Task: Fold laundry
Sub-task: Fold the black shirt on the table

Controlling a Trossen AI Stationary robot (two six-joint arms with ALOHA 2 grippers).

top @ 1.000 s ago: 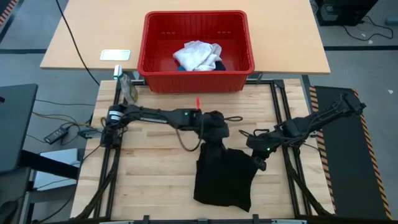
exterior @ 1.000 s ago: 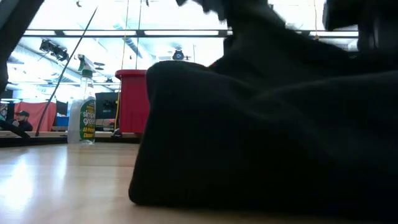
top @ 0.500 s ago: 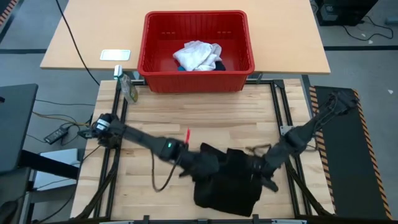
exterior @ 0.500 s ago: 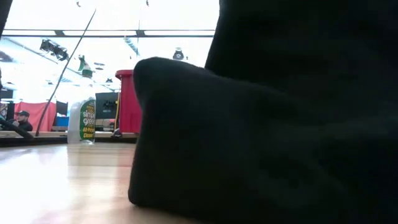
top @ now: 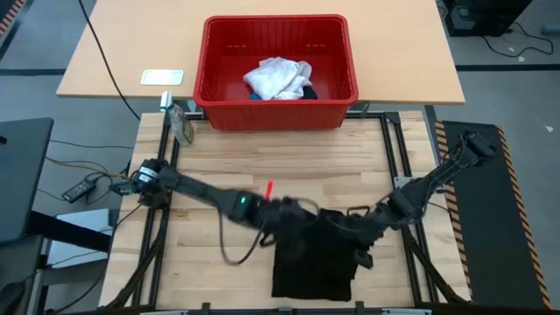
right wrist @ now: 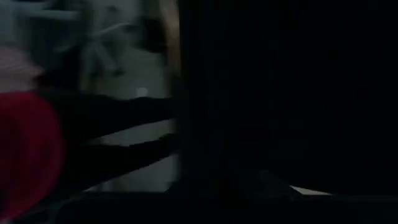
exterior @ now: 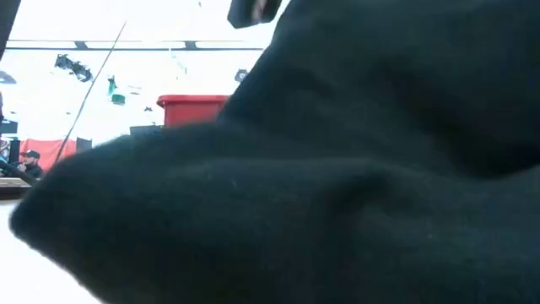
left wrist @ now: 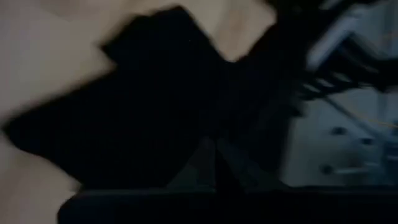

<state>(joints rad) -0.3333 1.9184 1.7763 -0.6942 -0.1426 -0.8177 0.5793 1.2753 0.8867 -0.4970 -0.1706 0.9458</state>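
- Shirt: black, lifted over the near centre of the bench, bunched along its far edge. In the low view it fills almost the whole picture, so it hangs very close to the near edge.
- Risk, near edge: judged from its position, a further pull toward the near side could drag the shirt off the bench. Cause: cloth already at the near limit.
- Left tool: at the shirt's far-left corner, holding the cloth. Its fingers are together.
- Right tool: at the shirt's far-right corner, just beside the left tool across the cloth. Whether its fingers are apart or together cannot be told; black cloth and dark fingers merge here in every view.
- Risk, uneven fold: if one tool has the cloth and the other does not, the fold would likely skew or collapse into a lump. Cause: unconfirmed grip on the far-right corner.
- Risk, tangle: the left arm's loose cable loops on the bench just left of the shirt; it could snag the cloth.
- Basket: red, far centre, well apart from both tools. It holds a white garment and a blue piece, barely showing.
- Both remain unfolded.
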